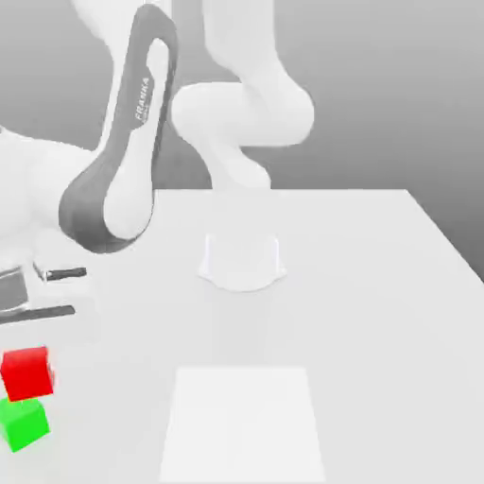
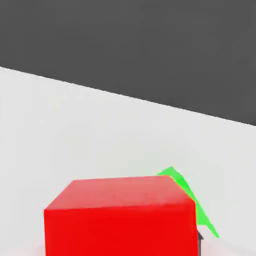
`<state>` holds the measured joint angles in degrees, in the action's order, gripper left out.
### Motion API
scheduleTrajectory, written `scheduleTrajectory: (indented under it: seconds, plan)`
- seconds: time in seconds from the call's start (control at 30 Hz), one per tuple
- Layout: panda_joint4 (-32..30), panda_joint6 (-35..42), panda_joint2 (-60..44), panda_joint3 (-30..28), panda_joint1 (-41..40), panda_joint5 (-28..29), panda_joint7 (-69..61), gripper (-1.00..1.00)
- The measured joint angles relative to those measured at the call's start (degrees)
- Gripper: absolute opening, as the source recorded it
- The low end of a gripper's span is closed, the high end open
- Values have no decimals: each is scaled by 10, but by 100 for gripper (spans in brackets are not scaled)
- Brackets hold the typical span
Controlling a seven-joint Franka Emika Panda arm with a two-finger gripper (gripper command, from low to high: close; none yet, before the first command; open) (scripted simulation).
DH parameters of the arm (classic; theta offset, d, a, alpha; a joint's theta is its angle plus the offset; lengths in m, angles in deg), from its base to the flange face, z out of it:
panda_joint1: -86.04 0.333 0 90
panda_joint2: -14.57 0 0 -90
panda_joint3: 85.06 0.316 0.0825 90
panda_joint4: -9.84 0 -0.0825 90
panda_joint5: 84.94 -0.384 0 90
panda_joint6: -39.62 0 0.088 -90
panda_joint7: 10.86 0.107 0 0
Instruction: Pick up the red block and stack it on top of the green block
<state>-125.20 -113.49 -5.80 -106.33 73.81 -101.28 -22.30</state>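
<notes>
The red block [image 1: 26, 371] sits just below the hand [image 1: 38, 293], resting a little askew on the green block [image 1: 24, 423], so the stacking step looks nearly done; I cannot tell whether the hand is wide or narrow, and the next move calls for a straight lift clear.

Red block [image 1: 26, 371] atop green block [image 1: 24, 423], at table's [image 1: 378, 312] edge on exterior view's left

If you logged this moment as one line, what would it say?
red block: on top of green block, slightly offset | gripper: around the red block, fingers at its sides | both at exterior view's left, on table
</notes>
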Motion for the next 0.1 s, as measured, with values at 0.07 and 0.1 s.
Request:
scheduleTrajectory:
  seconds: [0.07, 0.1]
  plan:
    - [0, 0, 0, 0, 0, 0, 0, 100]
    - [0, 0, 0, 0, 0, 0, 0, 100]
